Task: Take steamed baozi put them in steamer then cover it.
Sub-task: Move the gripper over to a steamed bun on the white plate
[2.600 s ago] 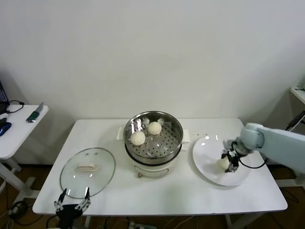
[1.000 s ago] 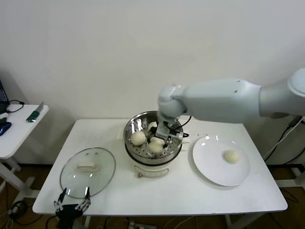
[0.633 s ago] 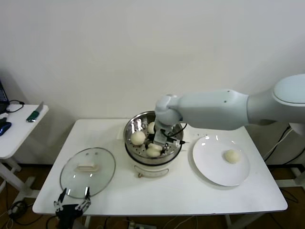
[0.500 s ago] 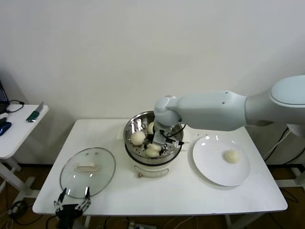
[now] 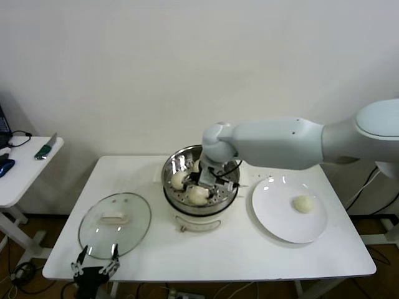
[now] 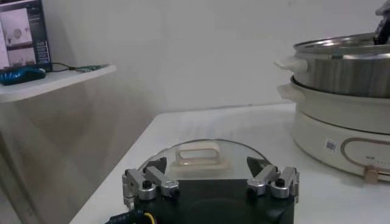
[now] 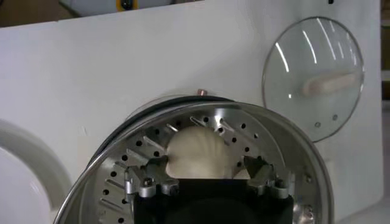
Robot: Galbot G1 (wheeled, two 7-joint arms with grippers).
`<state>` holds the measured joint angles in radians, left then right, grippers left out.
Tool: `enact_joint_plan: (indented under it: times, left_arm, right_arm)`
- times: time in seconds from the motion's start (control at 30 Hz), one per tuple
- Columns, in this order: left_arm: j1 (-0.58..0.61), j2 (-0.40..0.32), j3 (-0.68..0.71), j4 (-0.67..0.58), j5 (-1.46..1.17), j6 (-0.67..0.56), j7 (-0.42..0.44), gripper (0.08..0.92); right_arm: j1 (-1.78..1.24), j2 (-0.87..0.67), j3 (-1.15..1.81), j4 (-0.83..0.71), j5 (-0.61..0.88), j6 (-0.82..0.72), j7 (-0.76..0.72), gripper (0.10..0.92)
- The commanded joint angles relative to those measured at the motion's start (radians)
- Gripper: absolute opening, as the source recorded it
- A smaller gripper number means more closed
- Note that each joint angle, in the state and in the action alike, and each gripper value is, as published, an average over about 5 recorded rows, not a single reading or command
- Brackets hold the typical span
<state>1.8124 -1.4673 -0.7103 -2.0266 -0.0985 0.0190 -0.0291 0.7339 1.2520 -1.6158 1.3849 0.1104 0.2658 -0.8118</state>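
White table [image 5: 249, 249], right claw [image 7: 207, 179] spread wide around a baozi [image 7: 198, 152] inside the steamer [image 7: 292, 146].

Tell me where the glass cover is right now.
In the head view, the cover lies flat on the table's front-left, left of the steamer, just beyond the parked left claw.

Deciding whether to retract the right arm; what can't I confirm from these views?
- Head view: the right gripper and arm cover part of the steamer, so the far baozi shows only as a sliver.
- Right wrist view: its own body cuts off the near baozi; contact with the fingers is unclear.
- Left wrist view: the steamer's wall hides its inside; the left gripper idles by the cover.
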Motion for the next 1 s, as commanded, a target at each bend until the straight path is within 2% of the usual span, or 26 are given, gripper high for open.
enact_joint_plan:
  times: [0.03,0.23,0.37,0.53,0.7,1.0]
  left_arm:
    - [-0.001,0.001,0.0,0.004,0.001,0.0,0.0,0.823]
    - [-0.009,0.002,0.001,0.008,0.003,0.004,0.001,0.823]
    - [-0.017,0.007,0.001,0.01,0.003,0.007,0.002,0.823]
    - [-0.026,0.01,0.003,0.014,0.002,0.009,0.004,0.823]
    - [-0.03,0.012,0.008,0.013,0.003,0.012,0.006,0.823]
    - [-0.033,0.013,0.002,0.016,0.003,0.012,0.007,0.823]
  right_arm:
    - [0.125,-0.152,-0.031,0.005,0.227,-0.035,-0.103,0.823]
    - [0.28,-0.305,-0.187,-0.001,0.495,-0.129,-0.131,0.823]
    - [0.339,-0.425,-0.261,0.01,0.559,-0.235,-0.126,0.823]
    - [0.341,-0.576,-0.335,0.004,0.481,-0.35,-0.127,0.823]
    - [0.24,-0.683,-0.322,-0.024,0.377,-0.395,-0.122,0.823]
    - [-0.073,-0.732,-0.088,-0.138,0.247,-0.405,-0.121,0.823]
